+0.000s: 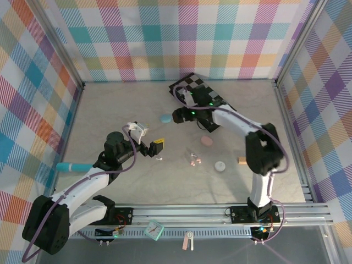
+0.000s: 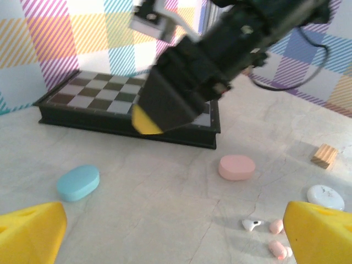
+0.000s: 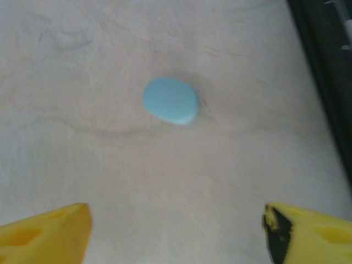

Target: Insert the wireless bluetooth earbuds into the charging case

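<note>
**Right end effector over the pale blue case, earbuds loose**

Right end effector [image 3: 176,234]: fingers spread wide, empty, with the closed pale blue case [image 3: 171,100] at 12 o'clock on the worktop [image 3: 82,165].
Handling note: centre over the case, span its short axis, lower squarely.
Left end effector [image 2: 176,236]: wide, empty.
Earbuds [image 2: 276,226]: tiny, pink and white, loose on the worktop at 5 o'clock of the pink case [image 2: 237,167] in the left wrist view.
</note>
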Controlling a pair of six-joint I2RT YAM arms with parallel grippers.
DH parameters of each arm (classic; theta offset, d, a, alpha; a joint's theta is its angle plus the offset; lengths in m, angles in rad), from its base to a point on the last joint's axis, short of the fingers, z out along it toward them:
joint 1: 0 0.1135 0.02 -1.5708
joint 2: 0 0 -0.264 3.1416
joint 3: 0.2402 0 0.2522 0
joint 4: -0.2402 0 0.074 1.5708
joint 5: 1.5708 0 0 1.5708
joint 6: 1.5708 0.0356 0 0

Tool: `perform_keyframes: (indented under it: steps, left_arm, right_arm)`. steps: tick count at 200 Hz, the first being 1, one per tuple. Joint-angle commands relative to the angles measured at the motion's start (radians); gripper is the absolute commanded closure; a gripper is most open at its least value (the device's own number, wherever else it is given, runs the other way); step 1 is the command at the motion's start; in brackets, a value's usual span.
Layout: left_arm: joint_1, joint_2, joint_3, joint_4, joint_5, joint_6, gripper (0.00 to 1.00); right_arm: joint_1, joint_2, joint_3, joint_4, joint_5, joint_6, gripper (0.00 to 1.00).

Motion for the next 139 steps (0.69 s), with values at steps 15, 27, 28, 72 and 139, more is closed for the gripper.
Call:
perform_keyframes:
  steps: [15,27,28,72,139]
  left_arm:
    - [-0.01,0.022,-0.004,0.116,0.062,-0.002,0.0]
    - [-0.011,0.03,0.002,0.119,0.066,0.0,0.0]
    - [-0.011,0.032,0.003,0.12,0.067,0.0,0.0]
    - [-0.014,0.069,0.022,0.137,0.089,-0.002,0.0]
    - [-0.014,0.064,0.033,0.116,0.086,0.01,0.0]
  right_arm:
    - [-0.083,-0.183,-0.244,-0.006,-0.028,-0.397,0.08]
    - [-0.101,-0.232,-0.293,-0.041,-0.027,-0.468,0.07]
    - [-0.103,-0.235,-0.296,-0.045,-0.025,-0.472,0.07]
    - [-0.128,-0.22,-0.358,-0.132,-0.001,-0.572,0.17]
    - [-0.132,-0.099,-0.335,-0.177,0.08,-0.621,0.3]
